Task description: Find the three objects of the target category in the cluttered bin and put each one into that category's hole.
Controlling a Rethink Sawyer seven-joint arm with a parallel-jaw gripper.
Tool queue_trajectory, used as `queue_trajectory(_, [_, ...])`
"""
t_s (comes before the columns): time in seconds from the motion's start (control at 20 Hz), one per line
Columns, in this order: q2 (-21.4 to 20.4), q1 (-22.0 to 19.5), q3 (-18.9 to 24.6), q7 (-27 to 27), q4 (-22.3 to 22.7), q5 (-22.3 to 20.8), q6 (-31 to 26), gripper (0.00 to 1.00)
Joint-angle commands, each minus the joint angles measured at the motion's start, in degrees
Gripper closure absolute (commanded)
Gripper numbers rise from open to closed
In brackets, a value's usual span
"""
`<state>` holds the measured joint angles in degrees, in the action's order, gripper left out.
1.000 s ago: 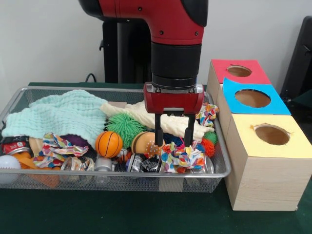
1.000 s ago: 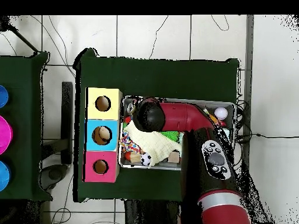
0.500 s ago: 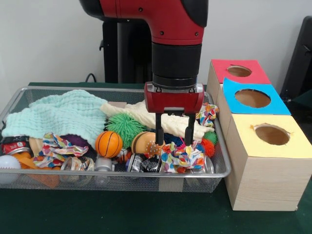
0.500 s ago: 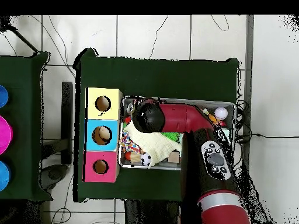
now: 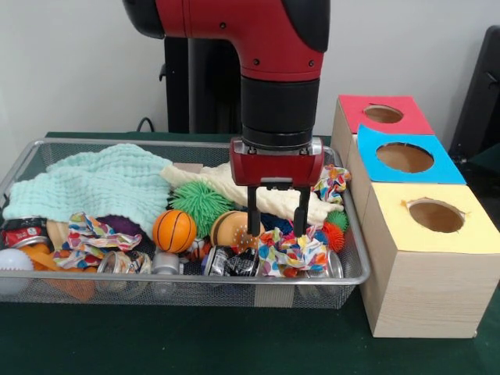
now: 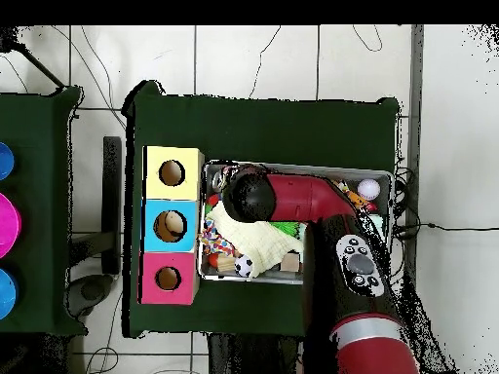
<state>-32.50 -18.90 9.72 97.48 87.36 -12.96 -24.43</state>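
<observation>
A red and black Sawyer arm [image 5: 277, 70] reaches down over a wire-mesh bin [image 5: 180, 280] on a tabletop [image 5: 195, 344] covered in dark green cloth, its claw [image 5: 276, 226] hanging with both fingers spread apart and nothing between them, the tips just above a crumpled multicoloured cloth [image 5: 291, 251] at the bin's near edge. The bin is crowded: a mint-green knitted cloth [image 5: 98, 183], a green spiky ball [image 5: 200, 201], a small basketball [image 5: 173, 230], a cream cloth [image 5: 234, 187], drink cans [image 5: 230, 262] along the near wall and a white ball [image 5: 14, 262] at one end. Beside the bin stand three wooden boxes, each with a round hole in its top: red [image 5: 383, 114], blue [image 5: 405, 157] and yellow [image 5: 435, 216]. A pale wall stands behind; from overhead, the tabletop sits on a white tiled floor [image 6: 253, 58] crossed by cables.
</observation>
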Motion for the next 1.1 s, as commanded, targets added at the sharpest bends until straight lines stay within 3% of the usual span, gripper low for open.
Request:
queue_trajectory(0.05, [3.8, -2.0, 1.9, 5.1, -0.1, -0.3, 2.7, 0.0])
queue_trajectory(0.4, [4.7, -2.0, 2.0, 5.3, -0.8, -0.2, 3.2, 0.0])
queue_trajectory(0.45, [4.7, -2.2, 2.2, 5.7, -0.6, 0.3, 3.3, 1.0])
queue_trajectory(1.1, [1.0, -1.7, 1.8, 6.8, 2.8, 0.5, 3.2, 1.0])
